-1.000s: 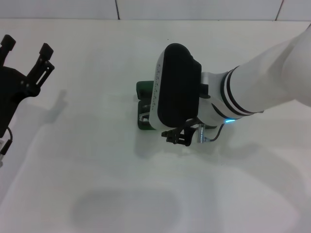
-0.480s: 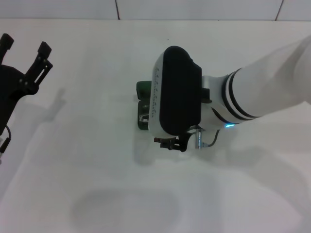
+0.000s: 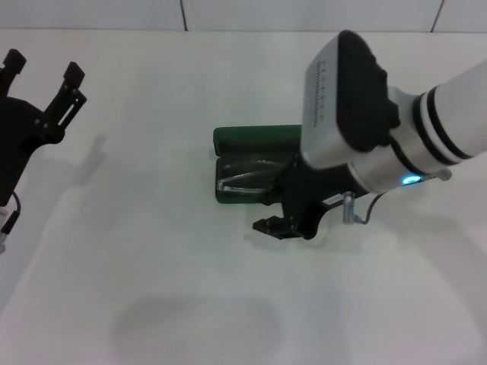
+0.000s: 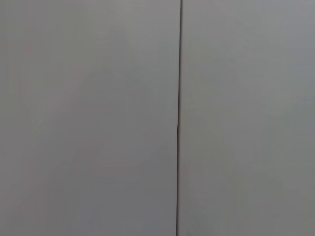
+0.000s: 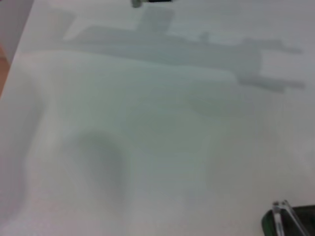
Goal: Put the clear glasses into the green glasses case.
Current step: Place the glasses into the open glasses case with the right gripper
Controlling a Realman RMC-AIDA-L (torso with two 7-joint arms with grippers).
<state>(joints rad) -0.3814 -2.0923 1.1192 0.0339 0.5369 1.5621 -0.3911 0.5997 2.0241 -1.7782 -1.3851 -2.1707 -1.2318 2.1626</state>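
Glasses (image 3: 247, 179) lying inside open green case (image 3: 255, 138). Right gripper (image 3: 283, 226) beside it, finger state unclear; could nudge case sideways. Left gripper (image 3: 42, 76) spread, parked.

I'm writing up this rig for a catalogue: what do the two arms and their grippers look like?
The right arm is white with black bands, a blue light near the wrist, and a grey-white box with a black face. Its gripper is black, with a thin cable beside it. The left gripper is all black with padded fingertips.

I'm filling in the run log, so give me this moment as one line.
stage: glasses placed | clear glasses: lying inside open green glasses case | right gripper: near case's front edge, holding nothing | left gripper: parked far left, open
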